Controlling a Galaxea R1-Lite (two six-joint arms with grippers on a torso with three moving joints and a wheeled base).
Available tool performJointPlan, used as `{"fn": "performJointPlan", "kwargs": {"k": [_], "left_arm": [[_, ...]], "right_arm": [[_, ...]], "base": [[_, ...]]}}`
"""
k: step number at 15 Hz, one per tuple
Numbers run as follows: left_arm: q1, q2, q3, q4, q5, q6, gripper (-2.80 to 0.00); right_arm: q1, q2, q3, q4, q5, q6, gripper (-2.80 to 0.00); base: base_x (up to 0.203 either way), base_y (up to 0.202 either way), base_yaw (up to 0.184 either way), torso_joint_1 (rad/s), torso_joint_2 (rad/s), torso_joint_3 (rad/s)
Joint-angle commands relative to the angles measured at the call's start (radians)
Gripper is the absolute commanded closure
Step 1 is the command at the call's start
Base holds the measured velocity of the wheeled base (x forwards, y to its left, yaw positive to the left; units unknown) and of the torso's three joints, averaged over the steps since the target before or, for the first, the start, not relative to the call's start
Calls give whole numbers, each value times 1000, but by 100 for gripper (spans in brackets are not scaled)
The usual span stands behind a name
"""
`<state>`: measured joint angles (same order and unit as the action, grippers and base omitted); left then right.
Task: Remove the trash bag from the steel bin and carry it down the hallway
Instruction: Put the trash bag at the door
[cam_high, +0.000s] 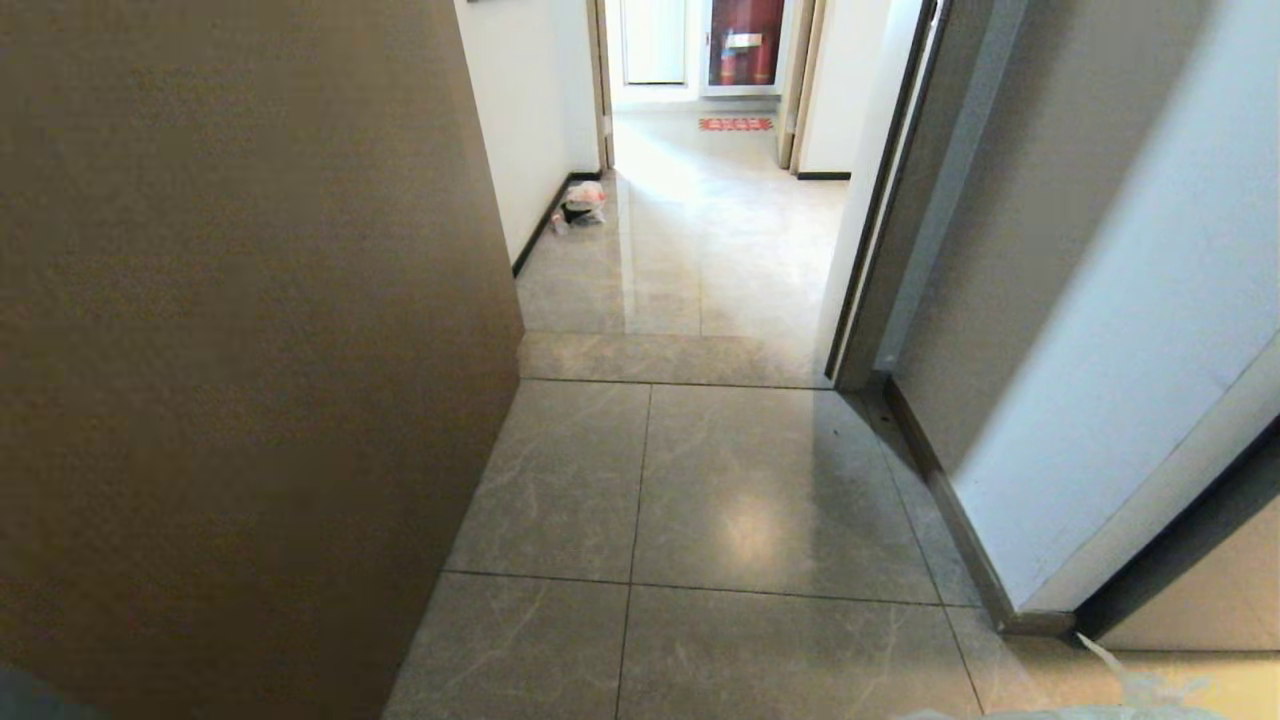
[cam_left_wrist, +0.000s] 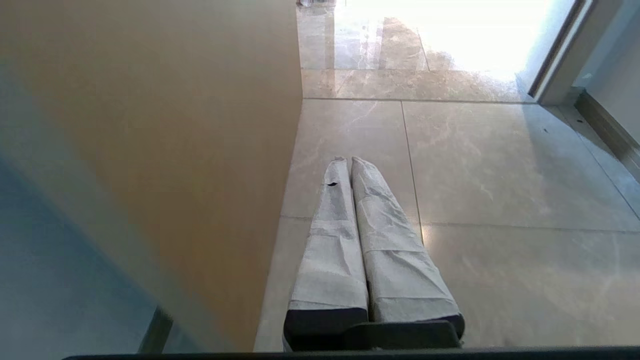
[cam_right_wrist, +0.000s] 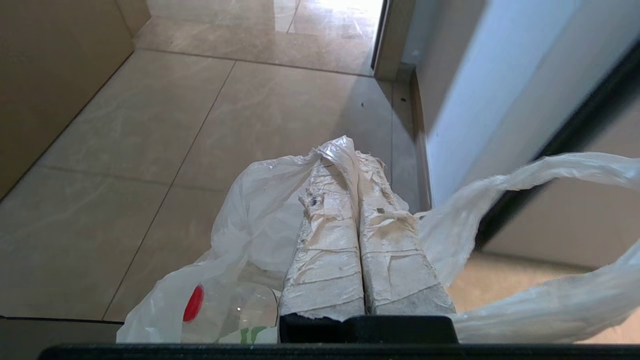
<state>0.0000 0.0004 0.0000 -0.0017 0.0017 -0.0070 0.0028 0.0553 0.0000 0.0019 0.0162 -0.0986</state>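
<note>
The right gripper (cam_right_wrist: 352, 160) pinches the trash bag (cam_right_wrist: 250, 240) by its top, so the bag hangs beneath it; the left gripper (cam_left_wrist: 347, 162) is pressed together, empty. I'd keep the hold firm and steer centrally through the doorway into the hallway (cam_high: 700, 240), minding the loose handle beside the door (cam_right_wrist: 500, 100).

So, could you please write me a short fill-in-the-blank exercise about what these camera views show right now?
1. The right gripper is shut on the thin plastic of the ____ trash bag.
2. The cap showing through the bag's plastic is ____.
3. The left gripper holds ____; its jaws are shut.
4. A small bag lies on the hallway floor against the ____ wall.

Missing words: white; red; nothing; left
</note>
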Motion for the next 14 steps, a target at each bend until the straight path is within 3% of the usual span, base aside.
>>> {"fn": "performJointPlan", "kwargs": {"k": [1,14], "left_arm": [[0,-2,1,0,1,-1,0],[0,-2,2,0,1,-1,0]], "right_arm": [[0,1,1,0,1,-1,0],[0,1,0,0,0,-1,0]], "base": [[189,0,0,2,5,0],[194,0,1,2,1,2]]}}
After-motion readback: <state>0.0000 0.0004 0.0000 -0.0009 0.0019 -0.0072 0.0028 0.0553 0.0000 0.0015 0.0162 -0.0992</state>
